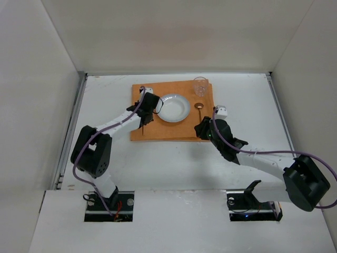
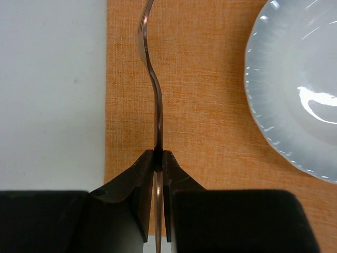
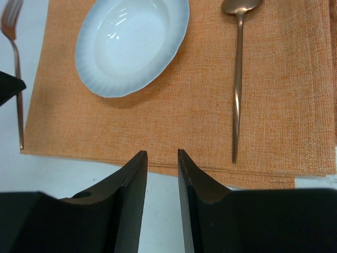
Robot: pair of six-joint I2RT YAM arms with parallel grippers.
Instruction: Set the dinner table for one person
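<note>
Left wrist: left gripper [image 2: 159, 155] pinching the fork [image 2: 152, 79] by its handle, tines pointing ahead over the orange mat [image 2: 200, 105], left of the plate [image 2: 295, 89], presumably for laying there. Right wrist: right gripper [image 3: 162, 154] spread and empty above the dinner table [image 3: 79, 174], short of the mat; ahead-right, spoon [image 3: 238, 79] already laid flat.

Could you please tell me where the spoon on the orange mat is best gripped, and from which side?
Probably mid-handle on the spoon, coming down from above with the jaws either side of it. It lies flat on the orange mat, its handle thin and straight, bowl at the far end; the plate lies apart, leaving room.
</note>
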